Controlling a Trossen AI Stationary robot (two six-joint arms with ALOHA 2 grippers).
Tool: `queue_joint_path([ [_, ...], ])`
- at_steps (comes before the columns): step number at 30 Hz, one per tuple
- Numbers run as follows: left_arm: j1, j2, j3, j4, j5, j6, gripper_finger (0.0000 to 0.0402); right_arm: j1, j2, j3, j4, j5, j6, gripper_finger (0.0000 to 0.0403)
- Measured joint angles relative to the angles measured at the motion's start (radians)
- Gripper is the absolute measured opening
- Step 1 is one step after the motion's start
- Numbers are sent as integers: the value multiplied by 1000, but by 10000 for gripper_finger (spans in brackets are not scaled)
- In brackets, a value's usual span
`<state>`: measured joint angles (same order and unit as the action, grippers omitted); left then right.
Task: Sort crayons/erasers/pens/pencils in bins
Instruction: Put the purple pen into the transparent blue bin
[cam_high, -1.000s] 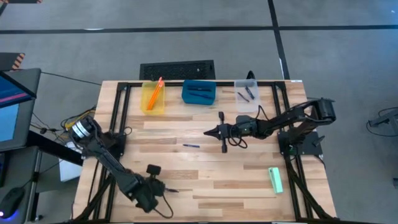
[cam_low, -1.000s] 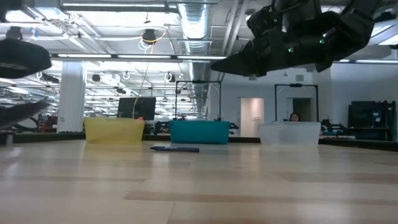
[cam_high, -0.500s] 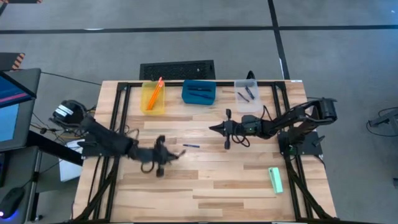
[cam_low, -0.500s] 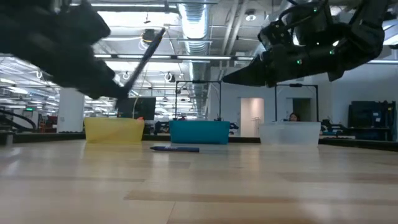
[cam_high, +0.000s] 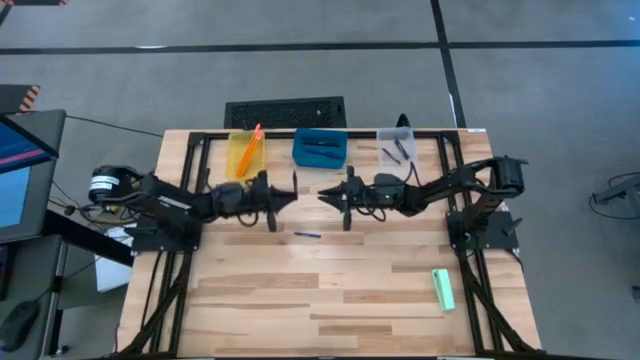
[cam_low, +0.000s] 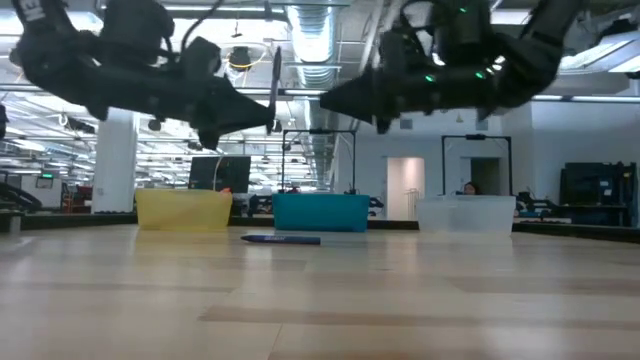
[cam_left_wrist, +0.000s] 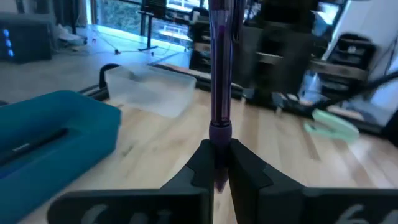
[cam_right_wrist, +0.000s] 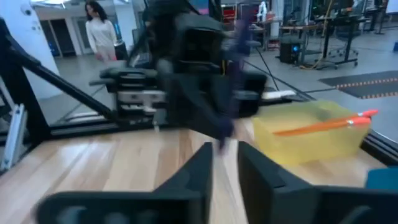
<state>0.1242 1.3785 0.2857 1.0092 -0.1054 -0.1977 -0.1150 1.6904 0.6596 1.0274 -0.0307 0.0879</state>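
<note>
A purple pen (cam_left_wrist: 219, 74) stands upright in my left gripper (cam_left_wrist: 216, 155), which is shut on it above the table's middle, in front of the blue bin (cam_high: 320, 148). My right gripper (cam_right_wrist: 225, 155) faces it from the right, fingertips a little apart and nothing between them. In the high view the left gripper (cam_high: 287, 197) and the right gripper (cam_high: 322, 194) nearly meet. A dark blue pen (cam_high: 307, 234) lies flat on the wood below them. An orange pencil (cam_high: 250, 145) leans in the yellow bin (cam_high: 240, 165), and pens lie in the clear bin (cam_high: 396, 150). The mint stapler (cam_high: 443, 288) lies flat near the right front. My left gripper pinches the purple pen between its two fingers, just below a collar near the pen's lower end (cam_left_wrist: 218, 132). The fingers lie level, coming from the table's left, across the pen. The pen stands upright (cam_low: 276, 85), lifted clear of the table.
Black frame rails (cam_high: 195, 175) run along the table's left and right sides. A black grille-like panel (cam_high: 285, 110) lies beyond the far edge. Bare wood (cam_high: 330, 300) spreads across the near half. A person (cam_right_wrist: 99, 31) stands in the room behind.
My left gripper has swung from the table's near left corner toward the far middle, turning level toward the right arm, and the pen it carries has gone from tilted to upright. My right gripper has moved a little toward the left and the far edge.
</note>
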Motion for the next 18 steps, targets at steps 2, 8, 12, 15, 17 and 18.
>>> queue_joint_path([
  [2,57,0,12,-2,54,-29,10,-7,-9,27,-36,-1,13,109],
  [8,155,0,28,-9,163,-51,10,-56,-11,114,-153,-23,103,201],
  [12,169,0,40,-21,180,-55,10,-81,2,168,-267,-28,107,234],
  [15,169,0,44,-34,180,-56,10,-84,0,204,-283,-29,105,239],
  [17,169,0,44,-33,180,-56,10,-85,-1,216,-287,-31,97,239],
  [18,169,0,44,-31,180,-56,10,-85,0,224,-291,-40,93,238],
])
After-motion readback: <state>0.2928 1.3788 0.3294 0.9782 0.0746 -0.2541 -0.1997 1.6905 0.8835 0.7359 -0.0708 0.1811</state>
